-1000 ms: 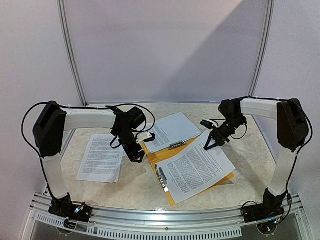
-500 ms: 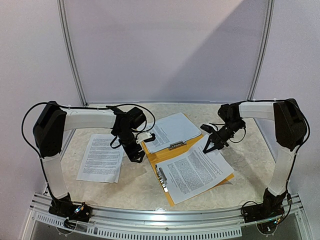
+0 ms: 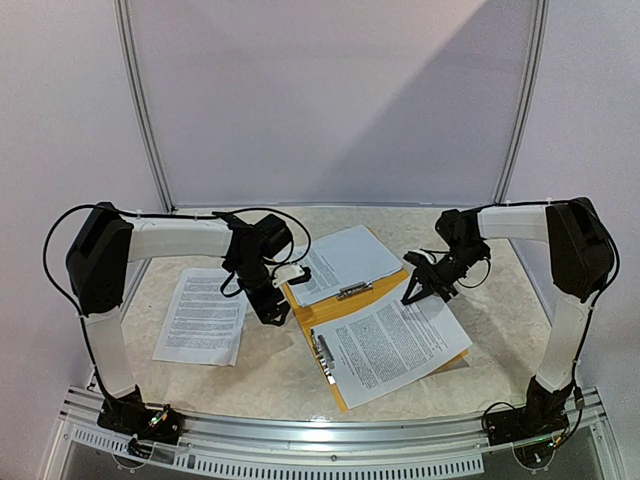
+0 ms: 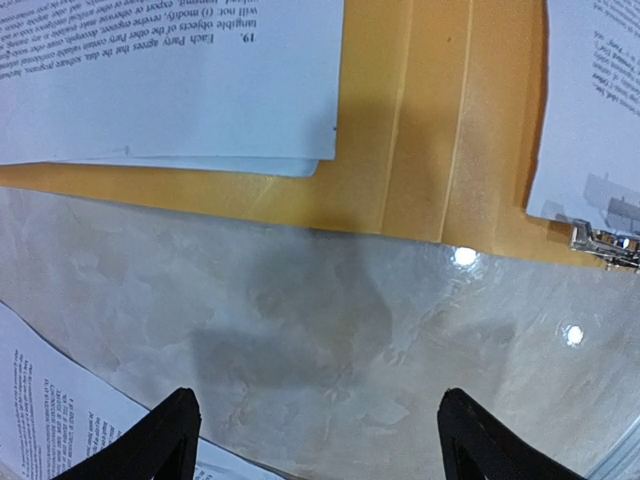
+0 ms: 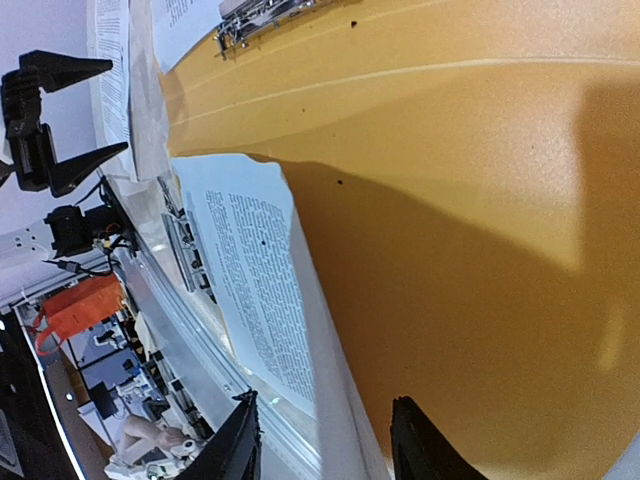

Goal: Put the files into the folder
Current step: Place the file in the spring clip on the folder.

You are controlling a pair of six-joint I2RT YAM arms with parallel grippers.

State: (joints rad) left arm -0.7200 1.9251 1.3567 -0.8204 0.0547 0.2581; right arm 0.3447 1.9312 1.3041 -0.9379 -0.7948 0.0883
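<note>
Left gripper (image 4: 318, 395) spread wide, empty, over bench (image 4: 330, 300) at folder's (image 5: 450, 200) edge. Right gripper (image 5: 325, 400) parted above folder. Files (image 3: 385, 340) cover much of it; finger bases cropped.

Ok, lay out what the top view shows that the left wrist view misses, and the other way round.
Top only: both arms, the right gripper at the far corner of the sheet lying on the folder, and the whole loose sheet at left. Left wrist only: the left gripper open over bare table, and print large enough to read. Both: the orange folder with white sheets on it.
</note>
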